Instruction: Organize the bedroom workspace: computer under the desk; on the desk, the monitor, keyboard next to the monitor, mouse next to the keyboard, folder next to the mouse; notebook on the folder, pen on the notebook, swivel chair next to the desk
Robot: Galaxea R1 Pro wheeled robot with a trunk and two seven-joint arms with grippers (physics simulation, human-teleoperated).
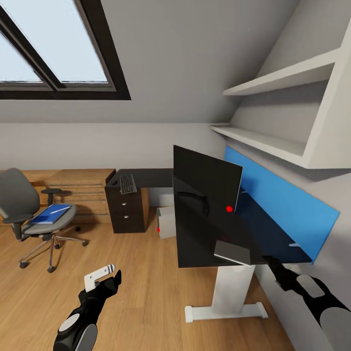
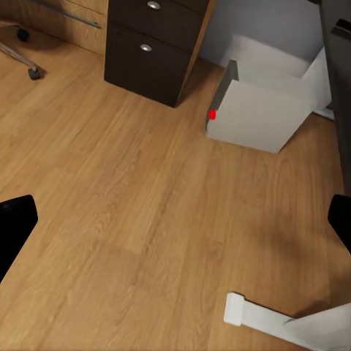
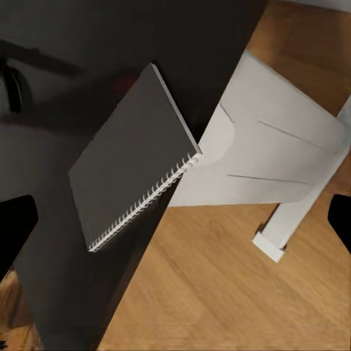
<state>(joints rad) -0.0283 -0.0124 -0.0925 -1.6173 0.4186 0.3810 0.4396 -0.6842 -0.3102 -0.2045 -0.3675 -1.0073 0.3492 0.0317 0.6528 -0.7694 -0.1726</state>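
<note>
Fingers [image 3: 14, 234] of both arms spread, notebook [image 3: 135, 157] on desk [image 1: 204, 243].

I stand on a warm wood floor [image 1: 146, 273] under a sloped grey ceiling. A dark-framed skylight [image 1: 53, 48] sits high above the low wooden cabinet [image 1: 80, 192], pouring in pale daylight. Right of the skylight, two white shelves [image 1: 287, 112] jut from the wall, with a blue panel [image 1: 287, 200] below them.

Soft skylight [image 1: 53, 44] daylight, glossy desk [image 1: 195, 243] reflections, sharp render.
</note>
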